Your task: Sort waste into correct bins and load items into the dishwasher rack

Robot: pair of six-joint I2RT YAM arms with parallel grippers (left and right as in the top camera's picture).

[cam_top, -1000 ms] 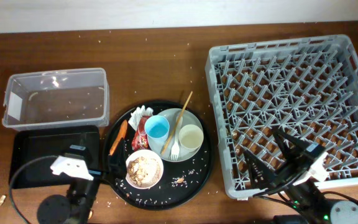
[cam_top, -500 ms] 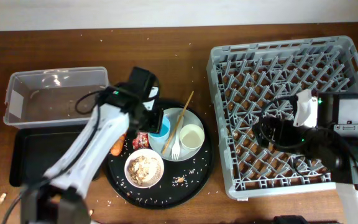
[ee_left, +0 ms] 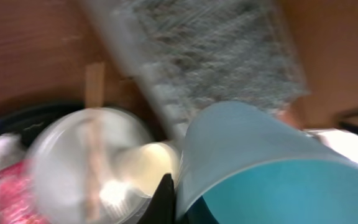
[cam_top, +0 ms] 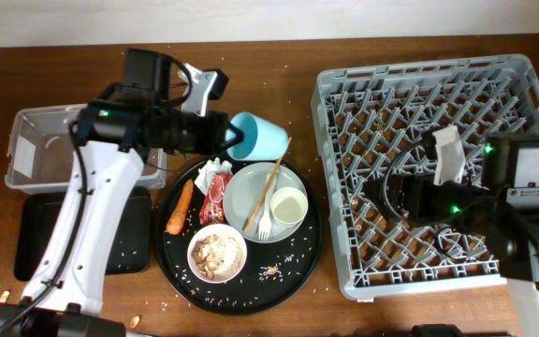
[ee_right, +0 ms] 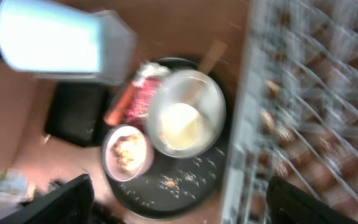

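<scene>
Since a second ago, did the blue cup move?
Yes. The left gripper has lifted the blue cup off the pale plate, toward the far rim of the round tray.

From where I stand there are two cups: one blue cup (cam_top: 260, 137) and one pale cup (cam_top: 288, 206). I count one plate (cam_top: 244, 192), one bowl (cam_top: 195, 257), one fork (cam_top: 264, 223) and one chopstick (cam_top: 276, 168). The waste comes to one carrot (cam_top: 180, 207), one red wrapper (cam_top: 215, 198), one white tissue (cam_top: 215, 170), and rice grains (cam_top: 286, 256) too many to count. There are two bins, one clear tub (cam_top: 40, 154) and one black tray (cam_top: 40, 239). There is also one round tray (cam_top: 241, 292) and one rack (cam_top: 438, 159). The two arms are a left arm (cam_top: 87, 225) and a right arm (cam_top: 522, 229).
</scene>
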